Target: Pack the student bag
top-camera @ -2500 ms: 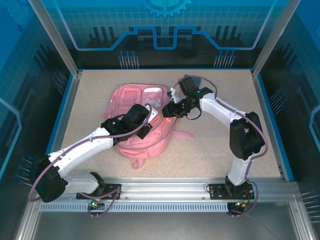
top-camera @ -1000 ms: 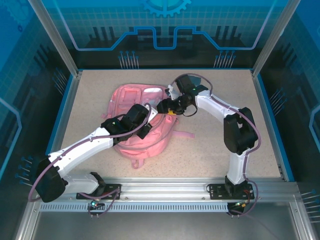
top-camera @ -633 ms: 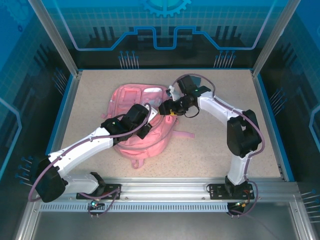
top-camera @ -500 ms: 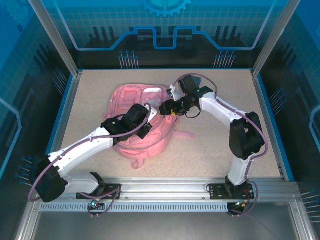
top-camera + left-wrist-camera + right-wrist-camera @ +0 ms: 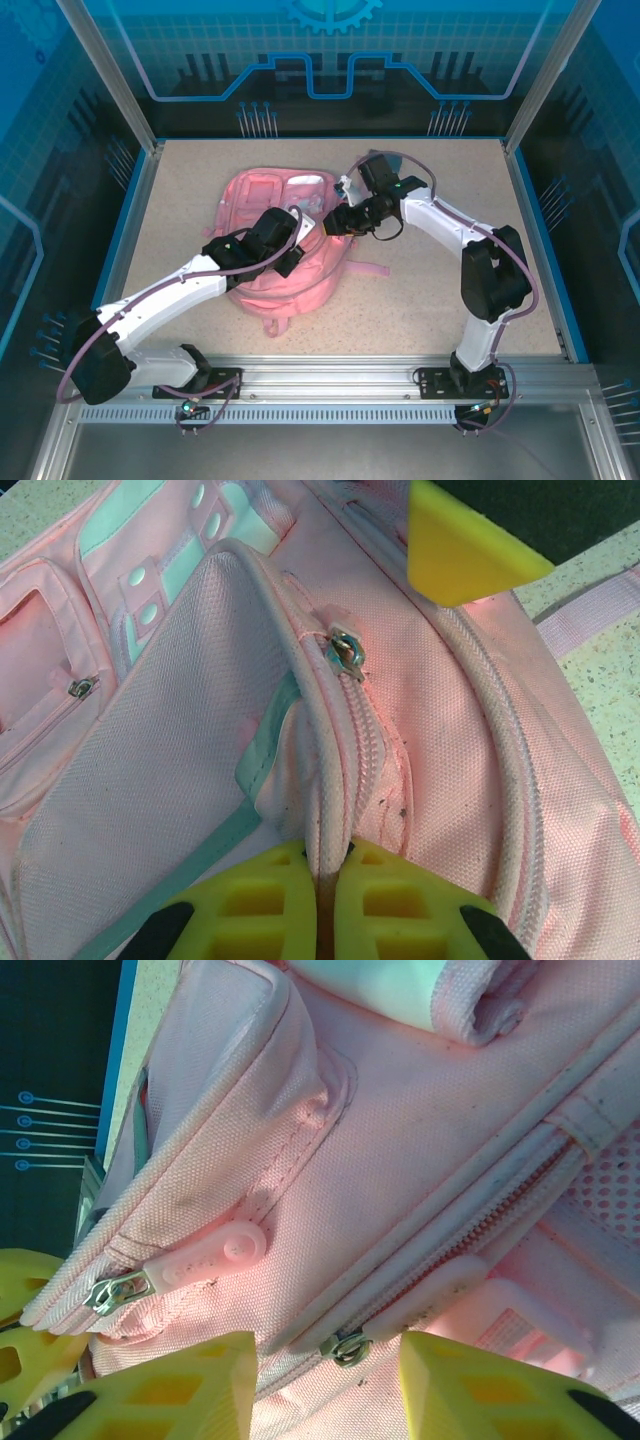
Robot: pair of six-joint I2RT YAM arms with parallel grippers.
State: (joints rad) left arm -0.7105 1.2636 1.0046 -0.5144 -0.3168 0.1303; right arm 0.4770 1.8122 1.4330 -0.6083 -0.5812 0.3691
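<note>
Right elbow (image 5: 492, 272) swung outward; right jaws gape astride a student bag (image 5: 258, 190) zip (image 5: 345, 1347), left jaws pinch its seam (image 5: 322, 805).

The bag (image 5: 300, 290) is pink with pale mint stripes (image 5: 115, 515). Its zip pulls (image 5: 347, 652) are silver, the fingers (image 5: 390, 900) yellow, and the table (image 5: 400, 310) around it speckled beige.

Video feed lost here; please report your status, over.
Left fingers shut on zip seam of student bag. Right fingers open, straddling zip slider. No obstruction seen.
</note>
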